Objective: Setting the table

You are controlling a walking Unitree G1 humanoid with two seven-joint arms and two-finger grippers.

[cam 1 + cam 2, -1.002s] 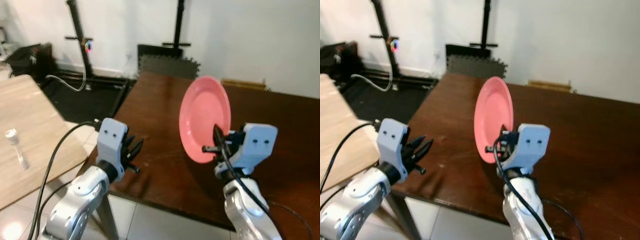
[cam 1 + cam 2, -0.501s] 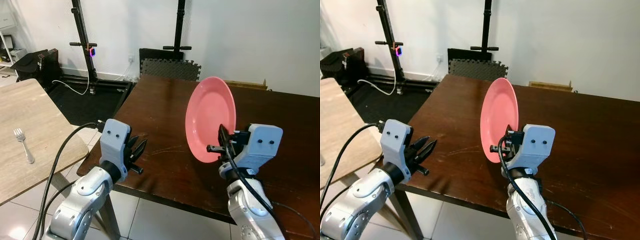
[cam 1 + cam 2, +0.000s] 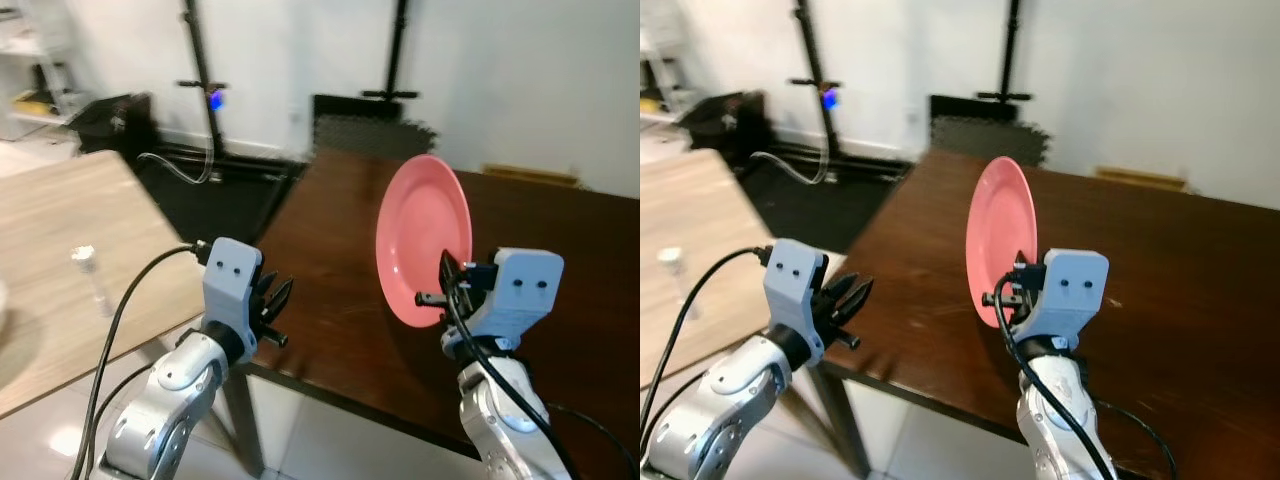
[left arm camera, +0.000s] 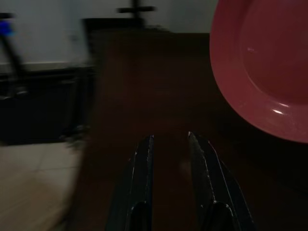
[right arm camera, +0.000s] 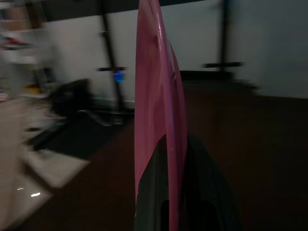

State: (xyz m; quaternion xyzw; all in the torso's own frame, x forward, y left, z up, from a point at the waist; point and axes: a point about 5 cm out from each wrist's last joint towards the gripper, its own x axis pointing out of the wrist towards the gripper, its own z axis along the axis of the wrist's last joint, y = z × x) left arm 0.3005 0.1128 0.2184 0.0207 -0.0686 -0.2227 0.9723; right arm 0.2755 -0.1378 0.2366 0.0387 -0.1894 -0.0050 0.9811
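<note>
A pink plate (image 3: 422,238) stands upright on its edge in the air above the dark brown table (image 3: 330,230). My right gripper (image 3: 443,282) is shut on the plate's lower rim, and its two fingers (image 5: 156,163) straddle the rim in the right wrist view. My left gripper (image 3: 277,300) hovers at the table's near left corner, open with nothing between its fingers (image 4: 144,159). The left wrist view has the plate (image 4: 262,62) ahead and off to one side.
A light wooden table (image 3: 70,230) stands to the left with a small blurred white object (image 3: 90,275) on it. Black stands (image 3: 200,90), a cable and a foam mat (image 3: 370,125) are along the back wall. The floor gap lies between the two tables.
The whole picture has shifted and blurred, so the camera moved; more of the light table shows. The plate stays upright in my right gripper. The left gripper keeps its pose.
</note>
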